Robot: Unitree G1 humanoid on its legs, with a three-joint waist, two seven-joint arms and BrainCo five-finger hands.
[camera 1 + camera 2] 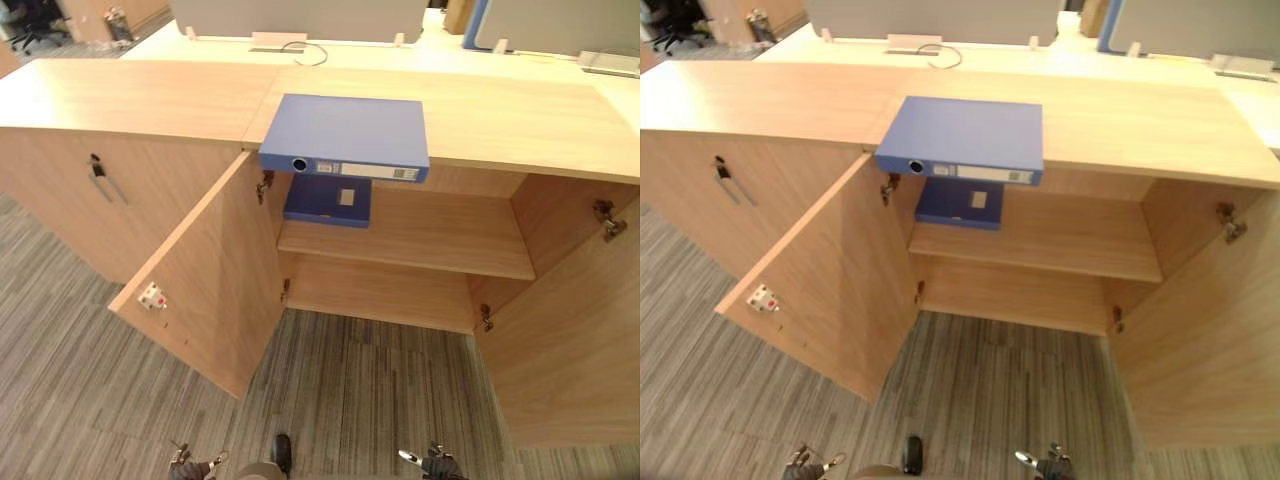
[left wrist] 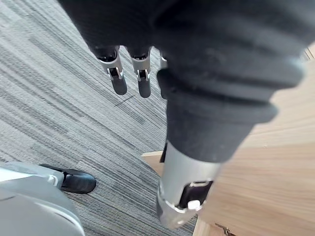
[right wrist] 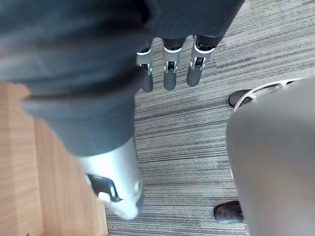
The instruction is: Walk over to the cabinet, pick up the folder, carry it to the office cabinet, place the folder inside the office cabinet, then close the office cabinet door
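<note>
Folder [image 1: 345, 135] is lying flat on the worktop [image 1: 520, 120] above the open cabinet [image 1: 420, 232], pickup apparently pending, while left robot hand [image 2: 118, 78] and right robot hand [image 3: 170, 73] are hanging low, uncurled and empty, likely needing to reach up and grasp it.

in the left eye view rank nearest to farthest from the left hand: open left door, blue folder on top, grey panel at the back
1. open left door, just ahead of the left hand
2. blue folder, centre of the cabinet top
3. grey panel, upright, far back
</note>
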